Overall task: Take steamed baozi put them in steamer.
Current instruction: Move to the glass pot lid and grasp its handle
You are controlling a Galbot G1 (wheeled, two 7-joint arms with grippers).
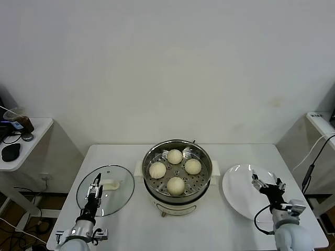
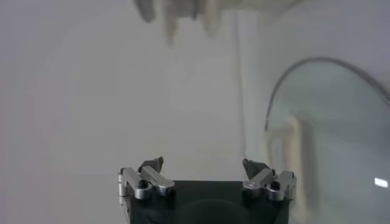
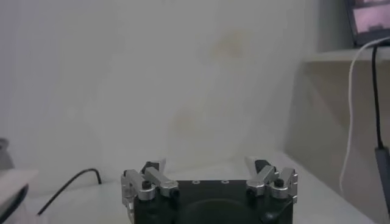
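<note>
1. At the counter's [image 1: 131, 219] centre sits the steamer [image 1: 177, 168], a shiny perforated steel basket on a cream pot base with side handles. All four steamed baozi [image 1: 176, 185] lie on its floor in a loose diamond: far [image 1: 175, 156], robot's left [image 1: 157, 170], robot's right [image 1: 193, 166], near. None touch.
2. Progress, as judged: loading looks complete. The white plate [image 1: 238, 196] to the robot's right carries no bun, and none shows elsewhere on the counter.
3. Possibly left: the glass lid [image 1: 105, 190] lies flat to the robot's left, off the pot; the task sentence does not ask for it.
4. Orientation: buns are round domes, no readable long axis. The steamer is upright, mouth open upward, axis vertical.
5. Left end effector [image 1: 96, 189] hovers over the lid, fingers apart, holding nothing.
6. Right end effector [image 1: 268, 184] hangs over the plate's far-right rim, fingers spread, holding nothing.
</note>
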